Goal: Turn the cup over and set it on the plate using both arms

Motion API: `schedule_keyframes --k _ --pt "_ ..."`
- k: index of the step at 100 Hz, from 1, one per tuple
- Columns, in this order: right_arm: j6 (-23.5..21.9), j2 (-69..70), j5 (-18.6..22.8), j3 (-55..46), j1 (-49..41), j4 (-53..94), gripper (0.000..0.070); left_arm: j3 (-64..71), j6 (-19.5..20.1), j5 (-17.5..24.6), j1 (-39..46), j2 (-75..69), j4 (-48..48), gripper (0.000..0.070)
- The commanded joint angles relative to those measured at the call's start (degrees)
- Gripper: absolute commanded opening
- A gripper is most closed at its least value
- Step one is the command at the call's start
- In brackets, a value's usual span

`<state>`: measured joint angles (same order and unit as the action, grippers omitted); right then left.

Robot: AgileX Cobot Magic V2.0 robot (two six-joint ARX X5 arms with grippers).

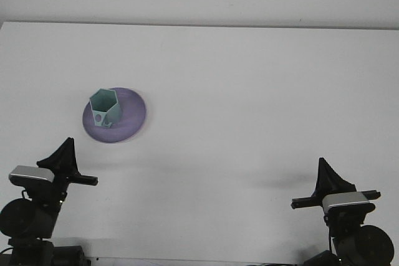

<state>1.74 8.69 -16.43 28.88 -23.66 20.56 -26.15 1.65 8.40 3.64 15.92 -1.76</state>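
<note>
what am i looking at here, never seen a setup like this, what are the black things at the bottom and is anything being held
This is one picture from a camera on the robot, looking forward over a white table. The two black shapes at the bottom corners are the robot's grippers, the pincers at the ends of its two arms: the left gripper and the right gripper. Both are held well above the table near the front edge, well away from everything else, and neither holds anything. Their fingers are shut. On the table lies a purple plate, and a pale green six-sided cup stands on it, open end up. Judging by that, the job of setting the cup on the plate looks done.
</note>
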Motion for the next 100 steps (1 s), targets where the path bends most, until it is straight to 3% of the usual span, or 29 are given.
schedule_keyframes --k 1,21,29,100 --pt "2.1 -0.6 -0.3 0.7 -0.3 0.3 0.0 2.6 -4.2 0.0 0.1 -2.1 1.0 0.0012" --pt "1.4 -0.9 -0.3 0.7 -0.3 0.1 0.0 4.7 -8.8 -0.6 0.1 -3.8 0.6 0.0014" --pt "-0.4 -0.9 0.0 0.7 -0.3 1.0 0.0 4.7 -8.8 -0.6 0.1 -3.7 0.5 0.0015" --pt "-0.4 -0.9 -0.1 0.7 -0.3 0.8 0.0 4.8 -8.8 -0.6 0.1 -4.5 0.2 0.0015"
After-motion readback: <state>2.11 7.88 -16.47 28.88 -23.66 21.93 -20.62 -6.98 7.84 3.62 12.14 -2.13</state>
